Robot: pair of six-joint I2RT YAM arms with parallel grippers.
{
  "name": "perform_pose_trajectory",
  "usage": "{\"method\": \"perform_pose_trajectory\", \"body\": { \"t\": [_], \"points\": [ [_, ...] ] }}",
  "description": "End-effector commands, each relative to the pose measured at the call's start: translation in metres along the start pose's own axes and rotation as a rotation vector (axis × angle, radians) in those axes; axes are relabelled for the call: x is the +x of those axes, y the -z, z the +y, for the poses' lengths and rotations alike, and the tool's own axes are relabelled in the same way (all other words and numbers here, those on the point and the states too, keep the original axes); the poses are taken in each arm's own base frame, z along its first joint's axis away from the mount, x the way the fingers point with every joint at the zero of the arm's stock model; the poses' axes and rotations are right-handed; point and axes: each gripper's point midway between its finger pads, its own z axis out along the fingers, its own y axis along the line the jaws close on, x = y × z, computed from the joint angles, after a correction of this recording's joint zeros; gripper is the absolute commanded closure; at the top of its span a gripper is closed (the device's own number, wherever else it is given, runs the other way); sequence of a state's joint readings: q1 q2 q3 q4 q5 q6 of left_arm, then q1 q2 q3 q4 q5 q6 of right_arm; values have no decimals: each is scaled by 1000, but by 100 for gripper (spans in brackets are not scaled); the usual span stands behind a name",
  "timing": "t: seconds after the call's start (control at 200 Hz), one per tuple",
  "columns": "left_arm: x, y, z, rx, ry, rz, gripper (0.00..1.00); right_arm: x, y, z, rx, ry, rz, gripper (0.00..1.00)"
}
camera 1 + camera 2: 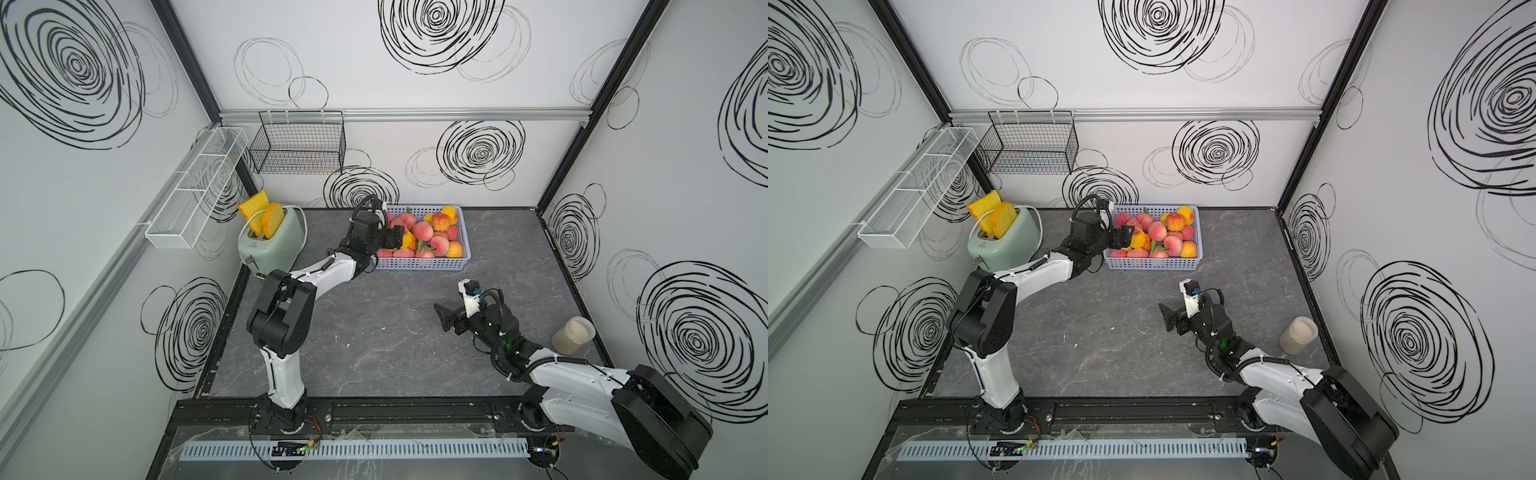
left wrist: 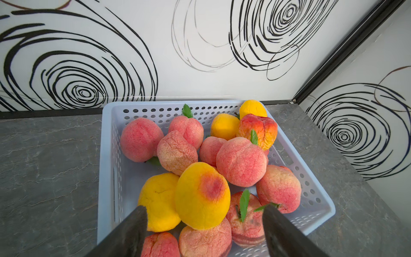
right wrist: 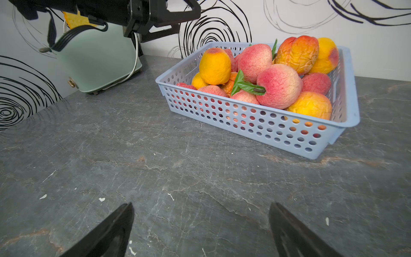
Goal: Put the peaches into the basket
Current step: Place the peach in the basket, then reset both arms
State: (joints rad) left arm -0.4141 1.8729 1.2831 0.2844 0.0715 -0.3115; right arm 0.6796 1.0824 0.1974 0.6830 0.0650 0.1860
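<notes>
Grey marbled table (image 1: 374, 353), white walls (image 1: 357, 75) scribbled with black swirls. The blue basket (image 1: 419, 262) at the back holds a heap of peaches (image 1: 424, 230). The left hand (image 2: 205, 209) hangs open over them, gripping nothing; the right hand (image 3: 201, 203) is spread wide, empty, above the table.

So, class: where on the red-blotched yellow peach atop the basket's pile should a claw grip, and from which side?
Across its wide middle, from above: the peach sits on top in the basket, neighbours crowd its lower sides, and only the upper flanks look free. The open left claw lines up that way.
</notes>
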Motion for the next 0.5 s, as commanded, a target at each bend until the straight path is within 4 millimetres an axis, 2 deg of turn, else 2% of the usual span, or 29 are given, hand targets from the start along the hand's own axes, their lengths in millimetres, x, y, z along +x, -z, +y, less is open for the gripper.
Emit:
{"method": "perform_pose_trajectory", "body": {
  "t": [0.0,0.17,0.32,0.495],
  "points": [
    [-31,15,-5,22,-23,-63,15,-5,3,0,4,12,-37,2],
    [-37,25,-6,21,-28,-81,15,-5,3,-3,21,11,-37,1],
    [-42,41,-6,17,-27,-104,15,-6,1,-9,59,8,-27,1],
    [-40,69,-2,19,-15,-126,15,-19,9,-35,209,7,-54,0]
  ]
}}
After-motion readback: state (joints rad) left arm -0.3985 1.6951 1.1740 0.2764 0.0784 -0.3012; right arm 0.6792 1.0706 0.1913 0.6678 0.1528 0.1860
